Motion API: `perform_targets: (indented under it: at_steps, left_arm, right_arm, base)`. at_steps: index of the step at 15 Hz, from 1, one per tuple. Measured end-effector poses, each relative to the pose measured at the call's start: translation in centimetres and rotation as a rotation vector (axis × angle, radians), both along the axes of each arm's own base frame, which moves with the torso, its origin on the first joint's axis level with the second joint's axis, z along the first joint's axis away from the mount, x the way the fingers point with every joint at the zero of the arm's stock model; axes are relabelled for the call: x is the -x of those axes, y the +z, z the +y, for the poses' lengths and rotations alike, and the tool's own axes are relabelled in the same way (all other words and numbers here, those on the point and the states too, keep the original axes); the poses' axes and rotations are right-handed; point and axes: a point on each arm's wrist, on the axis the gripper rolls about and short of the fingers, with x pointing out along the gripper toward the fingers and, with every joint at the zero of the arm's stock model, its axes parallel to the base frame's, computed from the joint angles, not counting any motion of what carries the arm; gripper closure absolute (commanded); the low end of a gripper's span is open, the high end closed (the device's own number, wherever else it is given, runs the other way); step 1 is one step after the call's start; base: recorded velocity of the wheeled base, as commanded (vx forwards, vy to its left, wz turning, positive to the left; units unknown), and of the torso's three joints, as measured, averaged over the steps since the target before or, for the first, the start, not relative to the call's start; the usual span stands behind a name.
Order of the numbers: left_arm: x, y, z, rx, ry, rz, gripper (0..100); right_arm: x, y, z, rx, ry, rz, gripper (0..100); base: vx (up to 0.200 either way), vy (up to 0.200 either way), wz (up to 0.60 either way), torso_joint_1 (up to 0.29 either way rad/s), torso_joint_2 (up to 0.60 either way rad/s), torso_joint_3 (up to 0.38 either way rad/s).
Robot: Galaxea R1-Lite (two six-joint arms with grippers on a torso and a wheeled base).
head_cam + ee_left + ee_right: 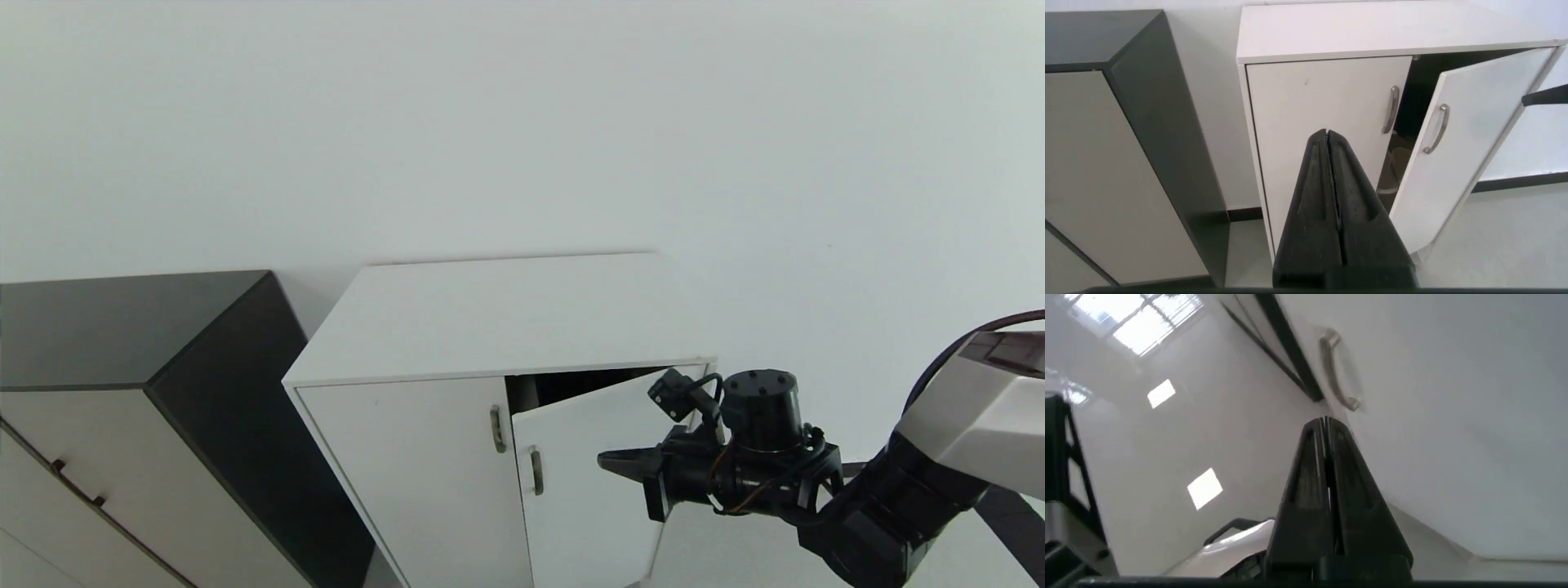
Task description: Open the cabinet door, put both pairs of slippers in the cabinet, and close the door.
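While the right door (pixel 588 482) of the white cabinet (pixel 506 314) stands partly swung out in the lower middle of the head view, the dark gap along its top tells me the closing step is not yet done. My right pincer (pixel 614 461) sits at the lower right of that frame, fingers pressed together with nothing between them. Its tip is in front of the door's outer face, on the hinge side of the right handle (pixel 536 471); I cannot tell whether it touches.

I judge it is kept together to work as a blunt prod rather than a clamp. From this side of the panel, it can push the door shut.

The left door (pixel 408 474) is closed, its left handle (pixel 495 429) just beside the gap. My left pincer (pixel 1327 135) hangs back facing the cabinet, also together and empty, presumably parked clear of the door's swing. A dark cabinet (pixel 163 343) stands at the left of the frame.
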Motion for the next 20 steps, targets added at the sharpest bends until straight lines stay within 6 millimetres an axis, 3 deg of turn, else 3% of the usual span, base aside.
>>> perform_targets:
  at_steps: [7, 20]
  left_arm:
    - [0.0, 0.0, 0.0, 0.0, 0.0, 0.0, 100]
    - [0.0, 0.0, 0.0, 0.0, 0.0, 0.0, 100]
  right_arm:
    - [-3.4, -0.7, 1.4, -0.02, -0.172, 0.003, 100]
    - [-6.2, -1.9, 1.1, -0.039, -0.271, 0.012, 100]
  base:
    - [0.0, 0.0, 0.0, 0.0, 0.0, 0.0]
    - [0.0, 0.0, 0.0, 0.0, 0.0, 0.0]
